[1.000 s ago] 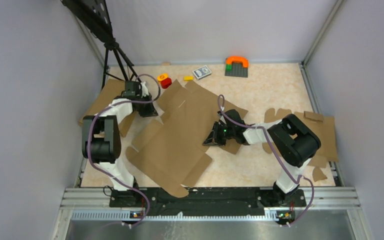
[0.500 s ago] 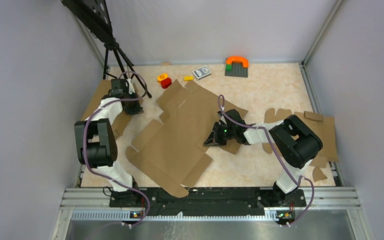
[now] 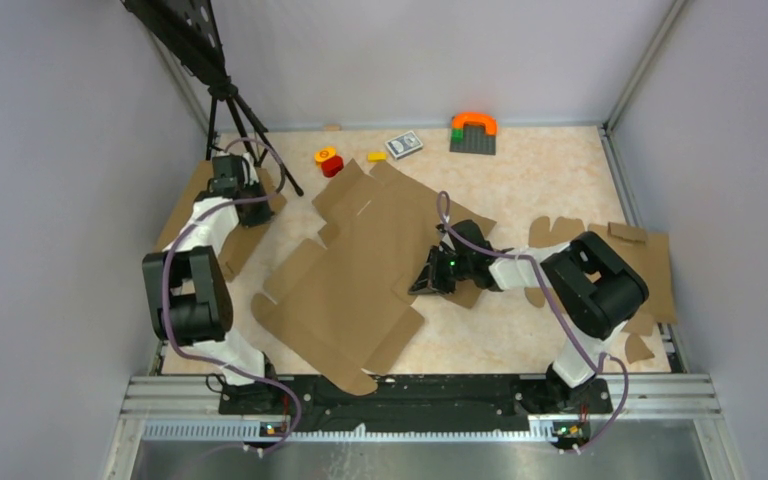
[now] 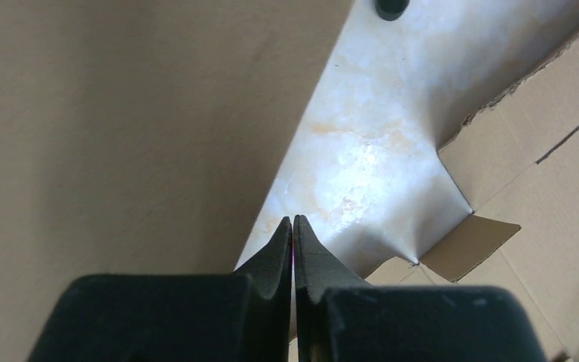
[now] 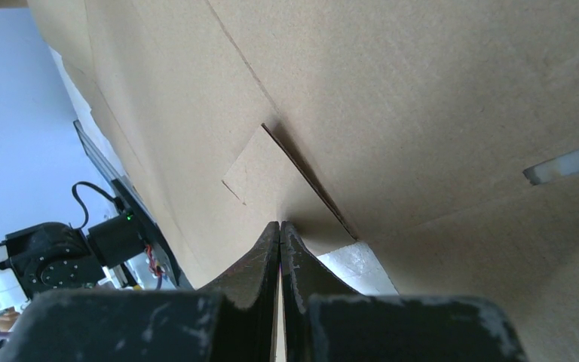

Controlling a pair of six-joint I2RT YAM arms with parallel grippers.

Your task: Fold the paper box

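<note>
- Paper box (image 3: 360,265): a flat, unfolded brown die-cut sheet lying at an angle in the middle of the table (image 3: 550,180), with its flaps spread and one corner reaching the near edge.
- Right gripper (image 5: 280,225): at the sheet's right edge, fingers pressed together with nothing visible between them and tips close against the cardboard.
- Left gripper (image 4: 293,220): at the far left, fingers closed on nothing, over the right edge of a second cardboard sheet (image 3: 195,205).
- Cardboard pieces (image 3: 650,270): at the right edge of the table.
- Far side: tripod (image 3: 230,100), red-and-yellow block (image 3: 329,160), small yellow block (image 3: 376,156), card deck (image 3: 403,145), and grey plate with an orange arch (image 3: 473,132).
</note>
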